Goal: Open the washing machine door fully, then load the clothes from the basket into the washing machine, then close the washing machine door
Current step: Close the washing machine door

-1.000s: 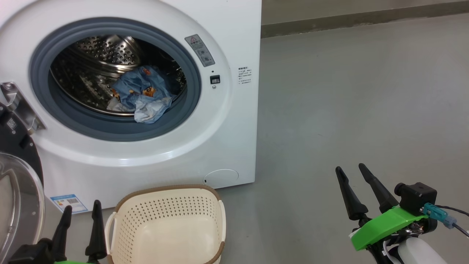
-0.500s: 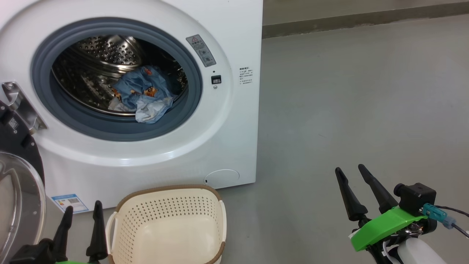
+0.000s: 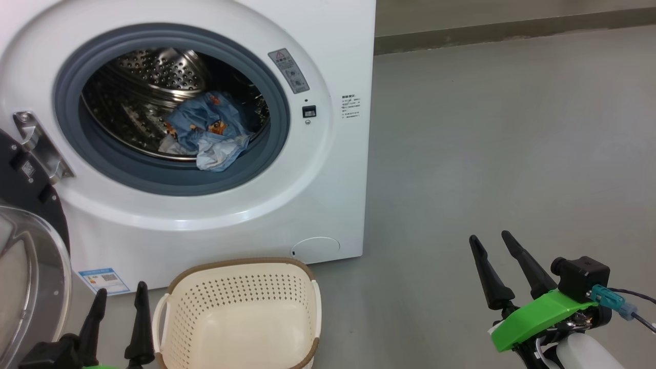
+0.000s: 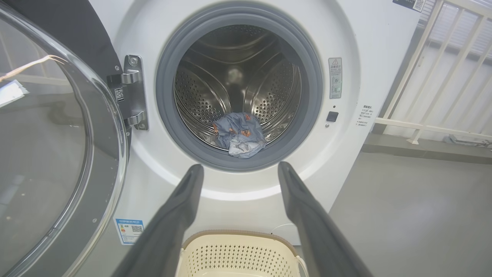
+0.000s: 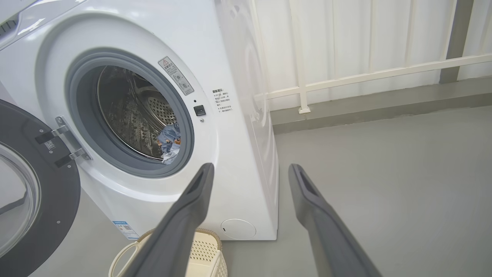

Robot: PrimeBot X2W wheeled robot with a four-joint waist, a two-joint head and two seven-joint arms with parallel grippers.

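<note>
White front-loading washing machine, opening facing you. Clothes, blue w/ bear print, lie low in its drum. Basket sits on the floor just in front of the machine, nothing showing inside. Washing machine door hangs swung wide off the machine's left edge. Left gripper hovers in front of the machine, near the door, fingers apart, nothing held. Right gripper is well off the machine's right, fingers apart too. Judged step: closing. Push the door's outer rim w/ the left fingers, arc round the hinge, miss the basket, press till latched.
</note>
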